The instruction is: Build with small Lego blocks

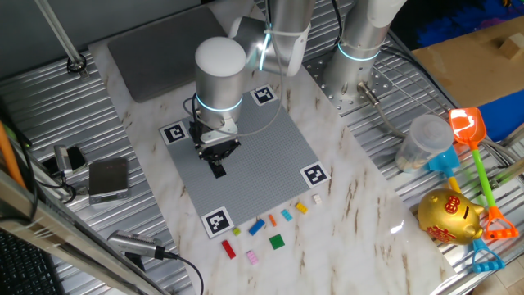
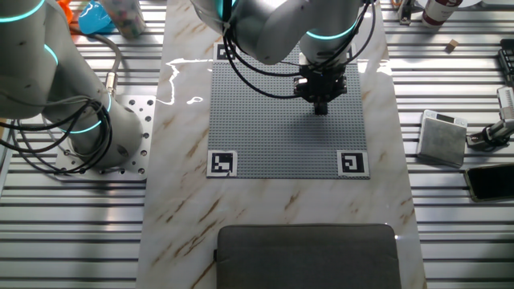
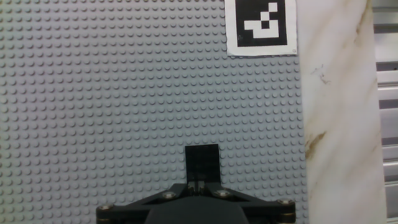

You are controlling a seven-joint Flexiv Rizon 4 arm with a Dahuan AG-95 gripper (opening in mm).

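Marble tabletop carries grey studded baseplate.

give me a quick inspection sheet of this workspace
surface: marble-look table top carrying the grey studded baseplate; no bricks seen on its studs
job's things: small Lego blocks loose in a row on the table past the baseplate's edge
clutter: gold piggy bank, toy shovel, clear plastic jar, grey box, dark mat
grippers: gripper over the baseplate, fingers together; whether the black piece at the tips is a brick cannot be told
cables: black cables beside the second arm's base
surroundings: ribbed metal bench
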